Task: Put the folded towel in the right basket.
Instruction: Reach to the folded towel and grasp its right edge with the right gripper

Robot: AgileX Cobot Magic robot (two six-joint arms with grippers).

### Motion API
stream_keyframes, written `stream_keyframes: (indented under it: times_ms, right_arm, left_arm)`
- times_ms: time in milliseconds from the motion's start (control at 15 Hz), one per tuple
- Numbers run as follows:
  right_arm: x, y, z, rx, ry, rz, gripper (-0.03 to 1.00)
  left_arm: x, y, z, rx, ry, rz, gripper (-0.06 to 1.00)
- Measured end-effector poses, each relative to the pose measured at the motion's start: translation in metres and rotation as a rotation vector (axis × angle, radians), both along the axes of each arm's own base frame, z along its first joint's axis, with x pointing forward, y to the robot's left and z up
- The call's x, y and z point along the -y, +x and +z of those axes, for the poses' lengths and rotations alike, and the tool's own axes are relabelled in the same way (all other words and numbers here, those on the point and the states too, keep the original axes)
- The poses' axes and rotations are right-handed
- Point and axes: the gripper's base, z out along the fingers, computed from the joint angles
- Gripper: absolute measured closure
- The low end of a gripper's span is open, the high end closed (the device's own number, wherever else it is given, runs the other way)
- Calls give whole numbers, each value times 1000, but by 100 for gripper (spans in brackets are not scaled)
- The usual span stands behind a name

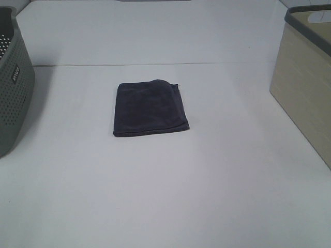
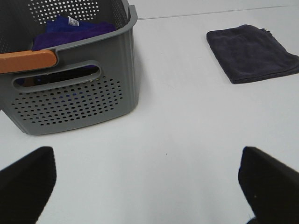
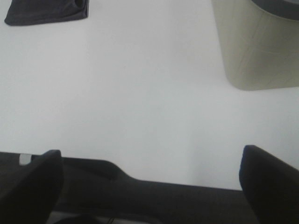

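So the folded towel [image 1: 150,108] sits flat near mid-frame in the high view, well apart from the right basket [image 1: 305,95] at the right edge, ahead of both the left gripper [image 2: 149,184] and right gripper [image 3: 149,182], jaws spread wide and empty; nearer arm's hard to call.

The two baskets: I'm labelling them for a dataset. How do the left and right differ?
The left basket is grey with perforated walls; the right basket is beige, solid-walled, dark-rimmed. The left basket holds purple cloth; the right basket's inside is hidden. Both stand on the white table.
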Motion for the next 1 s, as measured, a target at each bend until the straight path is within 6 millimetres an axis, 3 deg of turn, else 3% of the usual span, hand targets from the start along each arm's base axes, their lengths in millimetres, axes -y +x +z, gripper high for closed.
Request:
stream_keyframes:
  times_ms: [133, 200, 400, 667, 733, 867, 1000]
  right_arm:
    - [-5, 57, 28, -131, 35, 23, -1]
    - [-6, 72, 29, -165, 40, 27, -1]
    - [-13, 140, 26, -292, 106, 49, -1]
    - [-43, 229, -21, -327, 285, 141, -1]
    - [-64, 267, -57, -403, 299, 174, 0]
    - [-90, 309, -92, -461, 310, 223, 0]
    - [-104, 345, -124, -495, 335, 230, 0]
  left_arm:
    - [0, 0, 0, 0, 1, 1, -4]
    - [0, 0, 0, 0, 1, 1, -4]
    - [0, 0, 0, 0, 1, 1, -4]
    - [0, 0, 0, 0, 1, 1, -4]
    - [0, 0, 0, 0, 1, 1, -4]
    - [0, 0, 0, 0, 1, 1, -4]
    - [0, 0, 0, 0, 1, 1, -4]
